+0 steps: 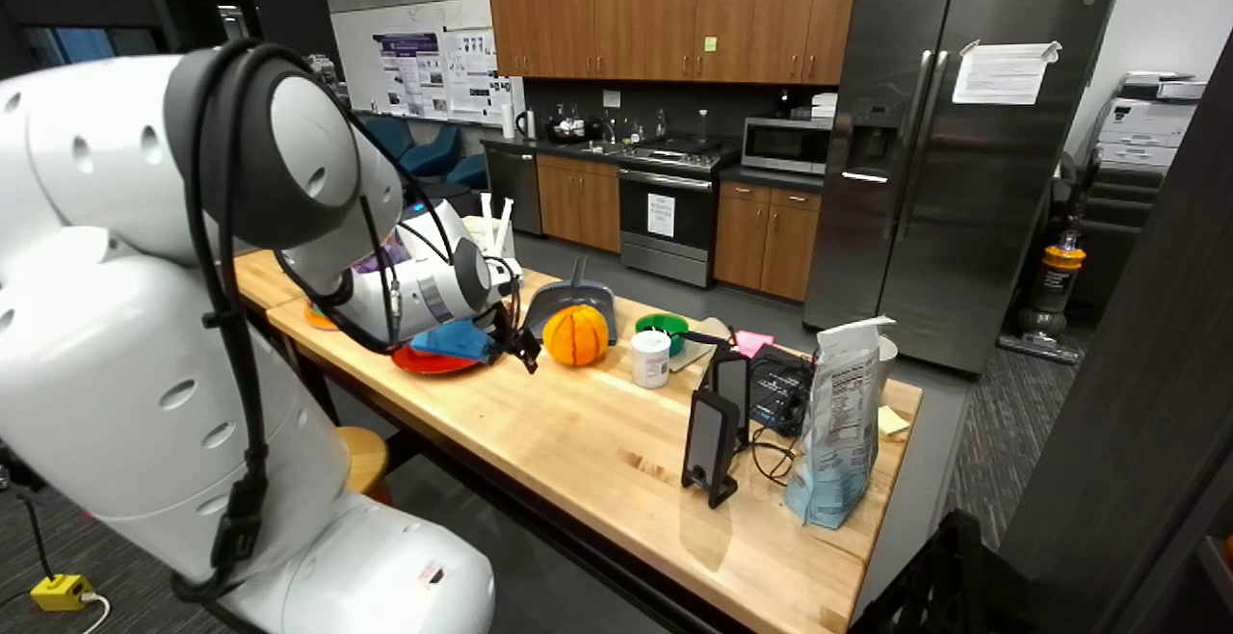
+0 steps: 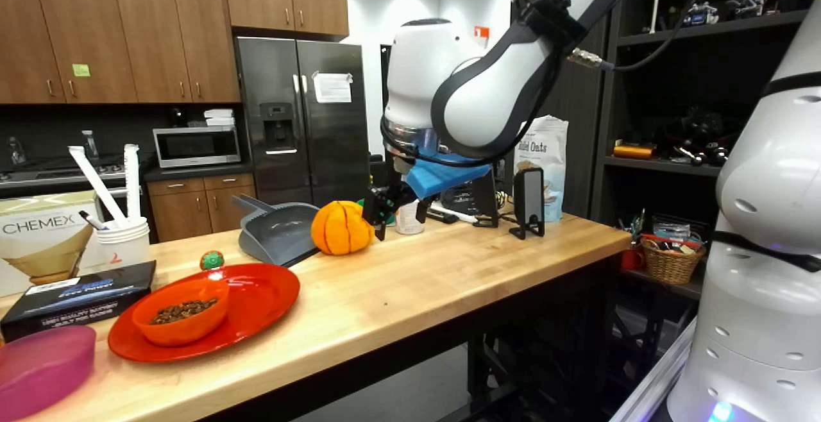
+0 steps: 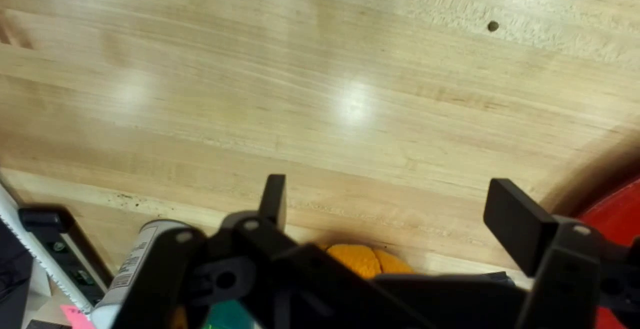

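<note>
Pumpkin, orange with dark grooves, sits on the wooden table just beside my gripper; whether the two touch I can't tell from here. On my wrist view its top peeks out low between the fingers, partly blocked by the gripper itself. I have those fingers spread well apart, hanging above the table, which shows through the gap. On the pumpkin's far side from the gripper lies a grey dustpan. Out beyond one finger, fairly near, I see a white tub with a green bowl just beside it. Beyond the opposite finger is a red plate carrying an orange bowl of brown bits. Farther from the gripper, past the tub, stand two black speakers and a bag of oats.
</note>
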Controlling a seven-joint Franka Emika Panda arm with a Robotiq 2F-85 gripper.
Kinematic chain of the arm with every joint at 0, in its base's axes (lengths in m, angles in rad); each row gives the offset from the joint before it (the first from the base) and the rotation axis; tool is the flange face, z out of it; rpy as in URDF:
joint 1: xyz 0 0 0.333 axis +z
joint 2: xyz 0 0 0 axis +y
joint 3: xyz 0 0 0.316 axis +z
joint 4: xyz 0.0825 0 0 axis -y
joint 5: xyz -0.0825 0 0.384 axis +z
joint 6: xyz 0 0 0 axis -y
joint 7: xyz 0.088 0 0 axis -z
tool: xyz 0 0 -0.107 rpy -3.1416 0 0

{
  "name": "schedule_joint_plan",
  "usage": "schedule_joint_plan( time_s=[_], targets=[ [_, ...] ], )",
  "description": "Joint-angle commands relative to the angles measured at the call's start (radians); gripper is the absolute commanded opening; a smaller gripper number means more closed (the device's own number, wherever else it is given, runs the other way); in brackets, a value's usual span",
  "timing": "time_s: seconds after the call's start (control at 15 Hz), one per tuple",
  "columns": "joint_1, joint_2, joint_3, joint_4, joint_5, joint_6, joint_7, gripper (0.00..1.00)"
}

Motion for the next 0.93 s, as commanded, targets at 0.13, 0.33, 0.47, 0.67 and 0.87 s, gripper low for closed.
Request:
schedule_joint_plan(
  time_s=[0.13, 0.33, 0.47, 0.67, 0.87],
  targets=[
    [-0.022, 0.090, 0.008, 0.045, -0.069, 0.080, 0.016, 1.00],
    [-0.027, 0.127, 0.013, 0.085, -0.123, 0.097, 0.027, 1.00],
    [-0.031, 0.159, 0.015, 0.136, -0.170, 0.082, 0.040, 1.00],
    [-0.030, 0.216, 0.015, 0.226, -0.259, 0.056, 0.065, 1.00],
    [-0.021, 0.287, 0.009, 0.309, -0.358, 0.031, 0.096, 1.00]
  ],
)
